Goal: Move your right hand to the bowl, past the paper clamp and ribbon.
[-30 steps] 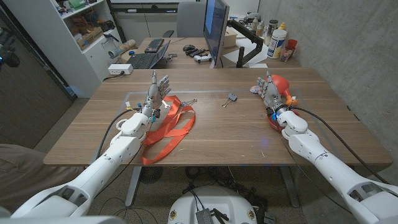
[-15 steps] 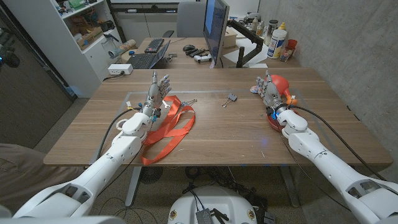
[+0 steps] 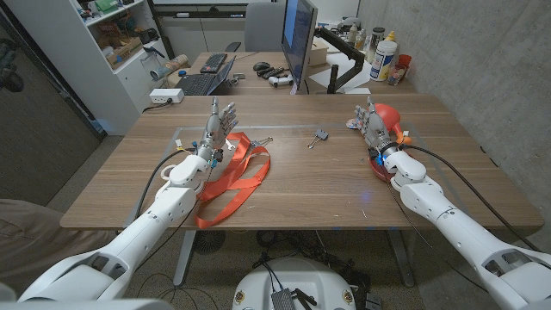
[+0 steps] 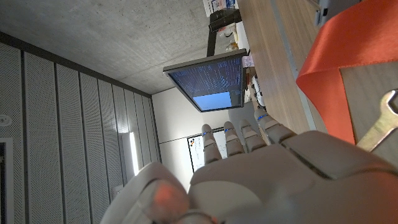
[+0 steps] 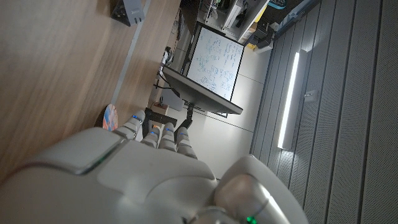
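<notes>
the right hand (image 3: 374, 127) stood over the table's (image 3: 318, 185) right side, fingers straight and together, reaching up and away from the robot, with nothing held in it. it was directly in front of the bowl (image 3: 386, 118), an orange-red one near the table's far right part, so that the hand covered much of the bowl's near-left side in the head view; whether hand and bowl touched could not be told. a second red, rounded piece (image 3: 379, 169) showed beneath the wrist, nearer the robot; its exact form was unclear. the bowl was round, so it gave no long axis to read, and its opening could not be made out behind the hand.

the paper clamp (image 3: 320, 135) lay to the left of the right hand, toward the table's middle, a small dark body with thin wire handles trailing toward the near left, so its long line ran diagonally. in the right wrist view the clamp (image 5: 129, 10) lay on the wood beyond the fingers (image 5: 163, 134).

the ribbon (image 3: 234, 175), orange-red, lay in long loops on the table's left half, its length running from the far side toward the near edge. the left hand (image 3: 219, 129) stood just at the ribbon's far left, fingers spread and raised, holding nothing. in the left wrist view the ribbon (image 4: 348, 74) lay next to a metal wrench (image 4: 380, 124).

a monitor (image 3: 299, 39) stood behind the table.
</notes>
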Robot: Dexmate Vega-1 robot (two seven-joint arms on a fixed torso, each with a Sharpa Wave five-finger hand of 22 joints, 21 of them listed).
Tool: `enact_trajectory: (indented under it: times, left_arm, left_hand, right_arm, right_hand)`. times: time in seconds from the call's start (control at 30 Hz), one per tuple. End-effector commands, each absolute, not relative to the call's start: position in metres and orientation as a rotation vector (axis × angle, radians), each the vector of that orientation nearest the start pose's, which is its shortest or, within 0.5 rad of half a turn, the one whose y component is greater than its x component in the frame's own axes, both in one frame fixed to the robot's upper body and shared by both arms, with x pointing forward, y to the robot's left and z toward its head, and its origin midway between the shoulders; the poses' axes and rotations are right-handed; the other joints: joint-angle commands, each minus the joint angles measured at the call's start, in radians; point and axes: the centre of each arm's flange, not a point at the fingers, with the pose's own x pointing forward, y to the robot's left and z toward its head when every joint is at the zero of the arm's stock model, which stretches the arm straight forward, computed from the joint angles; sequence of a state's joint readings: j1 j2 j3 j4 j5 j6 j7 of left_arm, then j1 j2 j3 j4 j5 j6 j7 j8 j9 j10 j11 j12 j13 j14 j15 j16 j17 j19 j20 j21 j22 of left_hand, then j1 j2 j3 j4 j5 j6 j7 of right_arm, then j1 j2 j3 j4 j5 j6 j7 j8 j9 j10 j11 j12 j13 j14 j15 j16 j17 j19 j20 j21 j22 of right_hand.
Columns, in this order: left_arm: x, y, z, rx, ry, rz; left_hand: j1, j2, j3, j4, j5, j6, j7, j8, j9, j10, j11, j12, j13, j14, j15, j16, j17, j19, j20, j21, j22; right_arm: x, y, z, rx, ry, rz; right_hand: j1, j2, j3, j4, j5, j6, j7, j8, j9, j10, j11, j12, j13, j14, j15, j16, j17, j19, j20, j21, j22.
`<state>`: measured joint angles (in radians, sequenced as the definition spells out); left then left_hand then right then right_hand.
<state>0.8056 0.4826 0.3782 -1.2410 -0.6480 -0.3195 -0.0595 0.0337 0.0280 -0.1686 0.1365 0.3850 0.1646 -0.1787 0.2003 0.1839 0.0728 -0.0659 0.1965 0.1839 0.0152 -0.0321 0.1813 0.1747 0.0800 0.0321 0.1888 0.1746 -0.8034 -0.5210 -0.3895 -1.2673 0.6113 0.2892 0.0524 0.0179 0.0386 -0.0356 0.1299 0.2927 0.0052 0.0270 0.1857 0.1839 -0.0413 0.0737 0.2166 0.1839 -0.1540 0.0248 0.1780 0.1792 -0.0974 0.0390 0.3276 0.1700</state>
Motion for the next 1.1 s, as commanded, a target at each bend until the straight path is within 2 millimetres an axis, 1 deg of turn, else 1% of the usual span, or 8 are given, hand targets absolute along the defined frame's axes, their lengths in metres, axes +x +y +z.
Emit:
enact_trajectory:
  times: [0.03, 0.13, 0.33, 0.6, 0.7, 0.9, 1.1]
  left_arm:
    - [0.659, 0.285, -0.025, -0.050, -0.609, -0.222]
    - [0.658, 0.287, -0.026, -0.049, -0.608, -0.221]
    - [0.658, 0.288, -0.024, -0.046, -0.614, -0.221]
    - [0.658, 0.288, -0.022, -0.044, -0.618, -0.226]
    - [0.658, 0.287, -0.023, -0.043, -0.616, -0.231]
    - [0.658, 0.286, -0.023, -0.040, -0.612, -0.233]
    - [0.658, 0.287, -0.021, -0.041, -0.617, -0.224]
  left_hand:
    - [0.011, -0.003, -0.012, -0.001, 0.004, -0.015, -0.003, -0.005, 0.004, 0.005, 0.001, 0.004, 0.003, -0.004, -0.059, 0.004, 0.003, 0.008, -0.005, 0.007, 0.004]
    - [0.012, -0.002, -0.014, -0.001, 0.004, -0.041, -0.006, -0.015, 0.004, 0.001, 0.000, 0.002, 0.003, -0.004, -0.059, 0.004, 0.003, 0.008, -0.005, 0.007, 0.004]
    - [0.012, -0.001, -0.015, -0.001, 0.005, -0.042, -0.007, -0.014, 0.004, 0.000, 0.001, 0.002, 0.003, -0.005, -0.059, 0.004, 0.003, 0.009, -0.006, 0.007, 0.004]
    - [0.013, -0.001, -0.017, -0.001, 0.005, -0.043, -0.006, -0.013, 0.004, 0.000, 0.002, 0.002, 0.003, -0.005, -0.058, 0.004, 0.003, 0.008, -0.006, 0.007, 0.004]
    - [0.013, -0.001, -0.018, -0.001, 0.005, -0.042, -0.006, -0.012, 0.004, -0.001, 0.002, 0.002, 0.003, -0.006, -0.057, 0.004, 0.003, 0.008, -0.006, 0.007, 0.004]
    - [0.013, 0.000, -0.019, -0.001, 0.005, -0.037, -0.002, -0.009, 0.005, 0.000, 0.001, 0.002, 0.003, -0.006, -0.057, 0.004, 0.003, 0.009, -0.006, 0.007, 0.004]
    - [0.013, 0.000, -0.020, -0.001, 0.006, -0.034, 0.000, -0.007, 0.005, 0.000, 0.000, 0.002, 0.003, -0.006, -0.056, 0.004, 0.003, 0.009, -0.007, 0.007, 0.004]
  right_arm:
    - [0.652, -0.289, -0.017, -0.084, -0.597, 0.206]
    - [0.650, -0.290, -0.015, -0.101, -0.599, 0.199]
    - [0.647, -0.289, -0.011, -0.163, -0.606, 0.170]
    - [0.642, -0.288, -0.008, -0.198, -0.613, 0.157]
    - [0.640, -0.289, -0.008, -0.213, -0.610, 0.142]
    - [0.634, -0.292, -0.007, -0.286, -0.590, 0.084]
    - [0.630, -0.293, -0.006, -0.334, -0.584, 0.044]
  right_hand:
    - [-0.001, 0.014, -0.007, 0.001, 0.006, -0.009, 0.002, 0.001, 0.003, -0.006, 0.010, -0.001, 0.003, -0.008, 0.003, 0.006, 0.002, -0.008, -0.005, -0.005, 0.006]
    - [-0.001, 0.014, -0.008, 0.001, 0.006, -0.009, 0.001, 0.001, 0.003, -0.006, 0.010, -0.001, 0.003, -0.010, 0.002, 0.005, 0.002, -0.010, -0.004, -0.007, 0.006]
    - [0.000, 0.016, -0.009, 0.001, 0.007, -0.011, 0.000, 0.001, 0.003, -0.010, 0.004, -0.003, 0.003, -0.015, -0.001, 0.004, 0.002, -0.015, -0.008, -0.013, 0.006]
    - [0.000, 0.018, -0.009, 0.001, 0.007, -0.010, -0.001, 0.002, 0.003, -0.009, 0.000, -0.002, 0.003, -0.017, -0.005, 0.004, 0.001, -0.017, -0.010, -0.016, 0.006]
    - [0.001, 0.018, -0.009, 0.000, 0.008, -0.011, -0.002, 0.002, 0.002, -0.007, -0.009, -0.002, 0.003, -0.020, -0.010, 0.003, 0.001, -0.019, -0.010, -0.019, 0.006]
    - [0.003, 0.020, -0.010, -0.001, 0.009, -0.010, -0.002, 0.003, 0.002, -0.004, -0.012, -0.001, 0.002, -0.035, -0.019, -0.001, 0.001, -0.024, -0.014, -0.026, 0.006]
    - [0.004, 0.020, -0.012, -0.002, 0.010, -0.002, -0.005, 0.006, 0.002, 0.001, -0.014, 0.001, 0.002, -0.037, -0.019, 0.000, 0.001, -0.027, -0.012, -0.031, 0.006]
